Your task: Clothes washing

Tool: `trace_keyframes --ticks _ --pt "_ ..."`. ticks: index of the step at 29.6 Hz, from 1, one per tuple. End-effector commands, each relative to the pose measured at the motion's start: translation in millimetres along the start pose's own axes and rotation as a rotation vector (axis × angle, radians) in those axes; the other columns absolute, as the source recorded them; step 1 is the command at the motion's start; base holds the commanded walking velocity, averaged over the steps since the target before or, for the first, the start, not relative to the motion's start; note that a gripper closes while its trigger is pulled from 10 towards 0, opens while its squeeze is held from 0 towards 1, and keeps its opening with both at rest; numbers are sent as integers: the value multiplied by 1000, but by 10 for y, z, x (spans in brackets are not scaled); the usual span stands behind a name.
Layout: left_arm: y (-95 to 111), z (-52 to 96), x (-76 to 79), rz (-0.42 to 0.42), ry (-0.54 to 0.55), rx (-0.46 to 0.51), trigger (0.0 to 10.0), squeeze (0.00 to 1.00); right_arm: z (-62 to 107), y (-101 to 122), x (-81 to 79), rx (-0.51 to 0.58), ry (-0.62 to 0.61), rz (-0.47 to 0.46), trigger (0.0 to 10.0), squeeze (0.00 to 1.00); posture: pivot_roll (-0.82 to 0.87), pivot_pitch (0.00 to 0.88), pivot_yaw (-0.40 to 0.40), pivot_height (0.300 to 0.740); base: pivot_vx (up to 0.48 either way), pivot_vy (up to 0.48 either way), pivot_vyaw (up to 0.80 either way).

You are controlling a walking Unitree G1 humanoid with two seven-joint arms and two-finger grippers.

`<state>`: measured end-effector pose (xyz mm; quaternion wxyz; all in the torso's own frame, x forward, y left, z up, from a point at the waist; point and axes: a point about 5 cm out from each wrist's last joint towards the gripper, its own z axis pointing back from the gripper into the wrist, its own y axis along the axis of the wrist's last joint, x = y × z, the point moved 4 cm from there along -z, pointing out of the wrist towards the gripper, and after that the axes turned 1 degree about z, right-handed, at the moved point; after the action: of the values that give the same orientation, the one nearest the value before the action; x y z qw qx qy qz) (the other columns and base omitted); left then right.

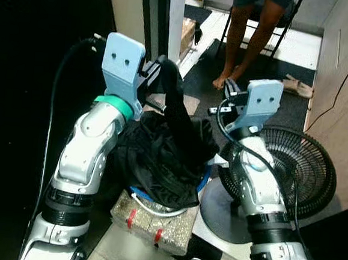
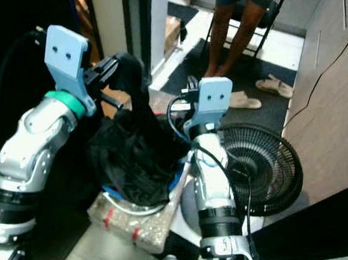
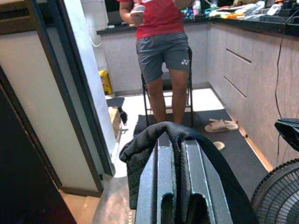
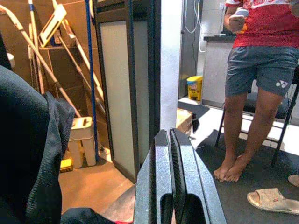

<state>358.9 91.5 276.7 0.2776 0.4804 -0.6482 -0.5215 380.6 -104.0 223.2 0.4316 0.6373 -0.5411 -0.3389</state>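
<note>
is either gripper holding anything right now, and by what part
The left gripper is shut on a fold of the black garment, lifted above the pile. The right gripper is shut, holding nothing.

Matt black cloth garment [image 1: 166, 153], box wrapped in bubble wrap.

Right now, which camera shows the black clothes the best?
The left eye view: the black clothes are heaped in the basket, one end lifted by the left gripper. Right eye view matches; wrist views catch only edges.
</note>
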Motion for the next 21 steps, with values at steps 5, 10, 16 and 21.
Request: trace_keyframes --ticks 5,10,16,21 --pt "-101 28 -20 -5 5 -32 10000 0 34 -51 -21 -15 -2 -9 10000 0 -21 36 44 740 0 0 0" --pt "-193 50 -42 -17 10 -61 10000 0 65 -146 -49 -47 -4 17 10000 0 -20 31 45 740 0 0 0" --pt "-330 110 -37 -20 6 -100 10000 0 176 -312 -143 -92 30 23 10000 0 -20 19 44 740 0 0 0" --pt "-414 151 -18 -18 -2 -127 10000 0 247 -406 -162 -117 41 20 10000 0 -20 16 43 740 0 0 0"
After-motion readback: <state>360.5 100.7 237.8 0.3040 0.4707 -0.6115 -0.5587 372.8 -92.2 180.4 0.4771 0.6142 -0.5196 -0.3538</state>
